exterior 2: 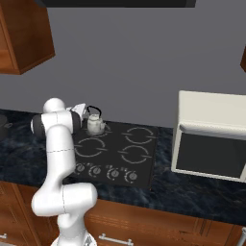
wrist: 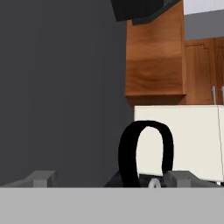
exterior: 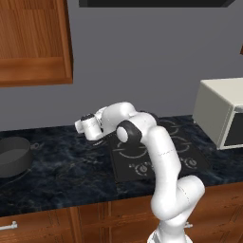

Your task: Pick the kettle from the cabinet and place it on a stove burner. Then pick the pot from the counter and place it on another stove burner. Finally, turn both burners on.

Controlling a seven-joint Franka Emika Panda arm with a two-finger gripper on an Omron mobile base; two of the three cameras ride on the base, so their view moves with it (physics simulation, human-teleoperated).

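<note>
So the kettle (exterior 2: pixel 95 125) is sitting on the black cooktop (exterior 2: pixel 144 166), on the back-left burner (exterior 2: pixel 101 129) as seen from the right base view. It's a little silver-grey thing with a tall black arched handle, standing upright. In the hand view the kettle's handle (wrist: pixel 145 153) loops up at about 5 o'clock, and just a sliver of the pale lid knob peeks out below it.

The gripper (wrist: pixel 109 178) is spread wide, its two grey fingertips (wrist: pixel 41 177) far apart, and nothing is clamped between them; the handle stands nearer the right-hand tip. Hard to say from here whether a tip grazes the handle, the angle is poor.

Room-wise: the other three burners are bare, with the knob row (exterior 2: pixel 108 172) along the front edge of the cooktop. At 3 o'clock from the cooktop there's a cream microwave (exterior 2: pixel 211 137) on the dark marble counter (exterior 2: pixel 192 192), fairly close to the cooktop's right edge. The grey wall runs right behind the kettle.

The left base view gives more of what the right one cuts off: the dark grey pot (exterior: pixel 14 156) way over at 9 o'clock on the counter, well apart from the cooktop, and the wooden cabinet (exterior: pixel 33 42) up at 10 o'clock. There the arm blocks the kettle.
</note>
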